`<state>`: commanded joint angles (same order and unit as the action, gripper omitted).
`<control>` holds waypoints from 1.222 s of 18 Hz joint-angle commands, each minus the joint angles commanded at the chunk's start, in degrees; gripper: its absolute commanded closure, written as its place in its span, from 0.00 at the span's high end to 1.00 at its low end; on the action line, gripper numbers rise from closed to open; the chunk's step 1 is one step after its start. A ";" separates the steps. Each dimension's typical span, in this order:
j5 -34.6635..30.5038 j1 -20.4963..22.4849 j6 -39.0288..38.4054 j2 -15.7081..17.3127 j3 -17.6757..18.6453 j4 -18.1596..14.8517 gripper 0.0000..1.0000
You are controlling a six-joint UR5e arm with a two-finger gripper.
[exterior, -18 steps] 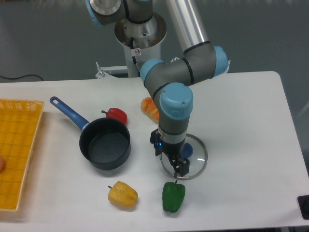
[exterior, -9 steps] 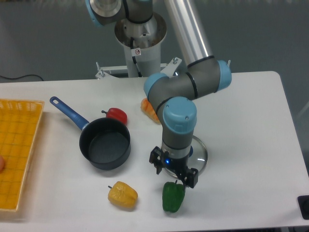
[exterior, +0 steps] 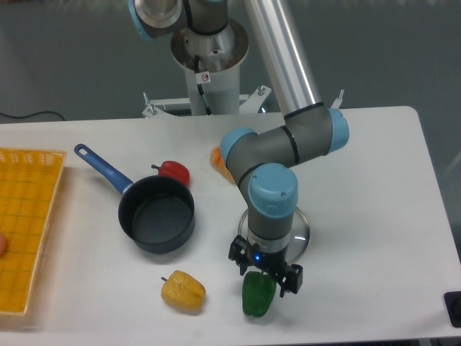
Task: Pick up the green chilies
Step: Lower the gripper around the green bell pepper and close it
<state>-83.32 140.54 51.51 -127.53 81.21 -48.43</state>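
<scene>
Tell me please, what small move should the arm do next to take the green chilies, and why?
Probably lower a little more, then close. The gripper is right above the green chilies, which rest on the table, and its top is already partly hidden by it. The fingers appear spread, but this view does not show clearly whether they straddle it.

Count of things on the tabletop (exterior: 374, 187)

Three toy peppers: one green (exterior: 257, 295), one yellow (exterior: 183, 290), one red (exterior: 173, 171). One saucepan (exterior: 156, 213), one glass lid (exterior: 298, 229), one yellow basket (exterior: 25, 223), one orange item (exterior: 219, 160).
</scene>
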 joint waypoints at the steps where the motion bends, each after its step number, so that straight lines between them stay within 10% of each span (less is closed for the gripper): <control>1: 0.00 0.00 -0.18 0.00 0.09 0.00 1.00; 22: 0.35 -0.53 -4.83 -0.26 -0.08 -0.09 1.00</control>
<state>-82.97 140.01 46.67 -127.79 81.13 -48.52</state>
